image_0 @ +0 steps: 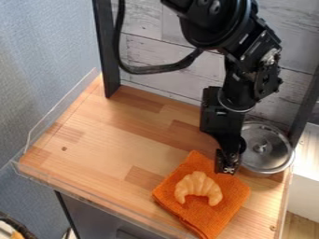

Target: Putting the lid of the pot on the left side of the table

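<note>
Camera view, lid: round, silvery, shiny metal lid [273, 156] with small central knob; right side of frame.
Pot: metal pot [268, 174] under the lid; contents hidden.
Gripper: black gripper [227, 168], pointing down just left of the lid; opening, cannot tell; holding nothing.
Cloth: orange cloth [229, 209], lower right, croissant [198, 185] lying on it.
</note>
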Controlling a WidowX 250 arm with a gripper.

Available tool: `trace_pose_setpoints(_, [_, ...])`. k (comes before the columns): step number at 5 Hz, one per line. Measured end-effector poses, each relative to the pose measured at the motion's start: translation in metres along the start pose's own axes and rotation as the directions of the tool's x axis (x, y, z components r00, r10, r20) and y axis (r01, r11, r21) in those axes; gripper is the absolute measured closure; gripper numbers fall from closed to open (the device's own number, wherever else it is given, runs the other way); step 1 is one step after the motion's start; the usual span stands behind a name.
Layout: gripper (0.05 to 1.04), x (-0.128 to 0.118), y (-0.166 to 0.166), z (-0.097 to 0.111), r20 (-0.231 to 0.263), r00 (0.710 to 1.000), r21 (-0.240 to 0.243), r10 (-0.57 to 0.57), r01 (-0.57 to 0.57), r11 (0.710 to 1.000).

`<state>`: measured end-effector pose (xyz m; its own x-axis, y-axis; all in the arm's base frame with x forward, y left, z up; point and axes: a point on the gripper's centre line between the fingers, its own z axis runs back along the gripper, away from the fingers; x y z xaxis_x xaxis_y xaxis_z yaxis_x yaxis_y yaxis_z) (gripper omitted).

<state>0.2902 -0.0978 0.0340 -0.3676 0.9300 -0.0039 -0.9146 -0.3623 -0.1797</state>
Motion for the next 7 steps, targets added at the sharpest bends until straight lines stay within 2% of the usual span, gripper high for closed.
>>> trace_pose_setpoints(1, [0.083, 0.002, 0.004, -0.009, 0.018, 1.0, 0.026, -0.003, 0.002, 1.0])
trace_pose_setpoints(3, [0.083, -0.016, -0.018, -0.02, 0.013, 0.999, 0.041, -0.044, 0.043, 0.998])
trace_pose_setpoints(4, [0.083, -0.031, -0.026, -0.028, -0.041, 0.997, 0.046, -0.063, 0.065, 0.997])
trace_pose_setpoints(6, [0.083, -0.054, -0.042, -0.04, -0.067, 0.994, 0.042, -0.084, 0.087, 0.995])
trace_pose_setpoints(7, [0.135, -0.059, -0.045, -0.044, -0.065, 0.993, 0.045, -0.095, 0.098, 0.994])
